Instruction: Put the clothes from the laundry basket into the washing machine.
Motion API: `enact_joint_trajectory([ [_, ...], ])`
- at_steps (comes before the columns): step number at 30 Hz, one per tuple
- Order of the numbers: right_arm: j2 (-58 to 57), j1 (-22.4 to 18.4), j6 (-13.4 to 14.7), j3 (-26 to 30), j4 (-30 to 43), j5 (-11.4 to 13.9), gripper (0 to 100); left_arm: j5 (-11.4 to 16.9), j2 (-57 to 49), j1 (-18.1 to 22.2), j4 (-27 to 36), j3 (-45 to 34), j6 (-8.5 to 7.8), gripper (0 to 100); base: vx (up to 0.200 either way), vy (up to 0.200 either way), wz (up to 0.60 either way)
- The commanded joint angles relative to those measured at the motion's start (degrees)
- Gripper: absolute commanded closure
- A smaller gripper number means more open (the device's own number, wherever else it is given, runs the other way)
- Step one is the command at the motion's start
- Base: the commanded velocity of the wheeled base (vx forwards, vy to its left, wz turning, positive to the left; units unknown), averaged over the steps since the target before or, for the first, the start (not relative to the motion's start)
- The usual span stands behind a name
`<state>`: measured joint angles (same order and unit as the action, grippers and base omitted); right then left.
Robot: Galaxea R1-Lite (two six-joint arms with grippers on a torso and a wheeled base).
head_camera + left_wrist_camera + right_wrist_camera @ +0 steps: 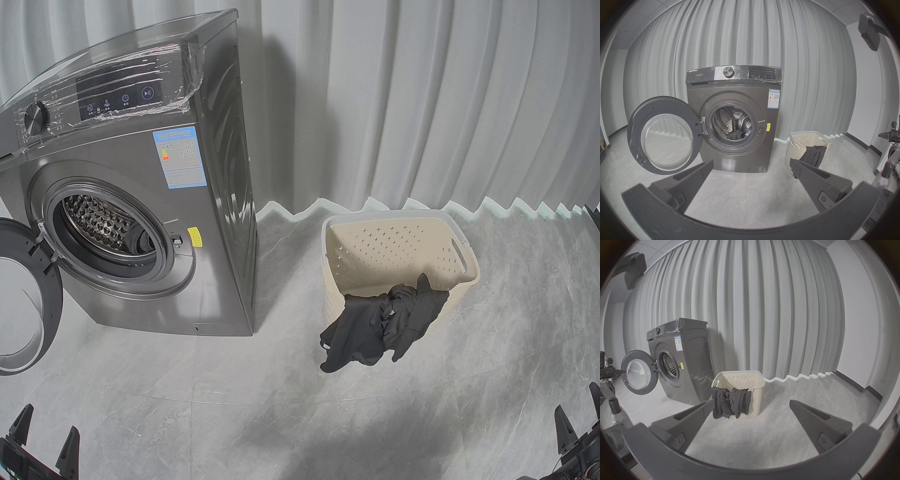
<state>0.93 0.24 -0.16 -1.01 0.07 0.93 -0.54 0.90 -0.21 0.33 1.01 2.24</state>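
Head view: dark clothes (375, 325) hang over the rim of the laundry basket (400, 244), right of the washing machine (219, 187), door (25, 300) open. Its blue label (180, 157) and yellow sticker (195, 236) aren't readable. Left hand (750, 162) and right hand (751, 402) spread wide, empty.

The left hand (45, 437) sits low on the robot's left side, its two dark fingers (69, 445) pointing forward and spread wide. In the left wrist view the wedge-shaped fingers (690, 179) rise from a broad curved base and lean slightly toward each other, tips well apart. The right hand (578, 415) sits low on the robot's right side, about level with the left hand and well apart from it. Its fingers (818, 422) are spread just as wide, tips forward.
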Motion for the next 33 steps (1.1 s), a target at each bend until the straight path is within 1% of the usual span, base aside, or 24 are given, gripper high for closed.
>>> enact_joint_trajectory([
  [1,-0.8,0.0,0.0,0.9,0.0,0.0,0,0.0,-0.8,0.0,0.0,-0.9,0.04,0,0.000,-0.200,0.00],
  [13,-0.8,0.0,0.0,0.9,0.0,0.0,0,-0.1,-0.8,0.0,0.0,-0.8,0.04,0,0.000,-0.200,0.00],
  [21,-0.8,-0.2,-0.1,0.9,0.0,0.0,0,-0.1,-0.8,0.0,0.0,-0.9,0.04,0,0.000,0.000,0.00],
  [25,-0.8,-0.1,0.2,0.9,0.0,-0.6,0,-0.1,-0.8,0.0,0.0,-0.8,0.04,0,0.000,0.000,0.00],
  [33,-0.9,-0.2,0.4,0.9,0.1,-0.8,0,-0.1,-0.8,0.0,0.0,-0.9,0.04,0,0.200,0.000,0.00],
])
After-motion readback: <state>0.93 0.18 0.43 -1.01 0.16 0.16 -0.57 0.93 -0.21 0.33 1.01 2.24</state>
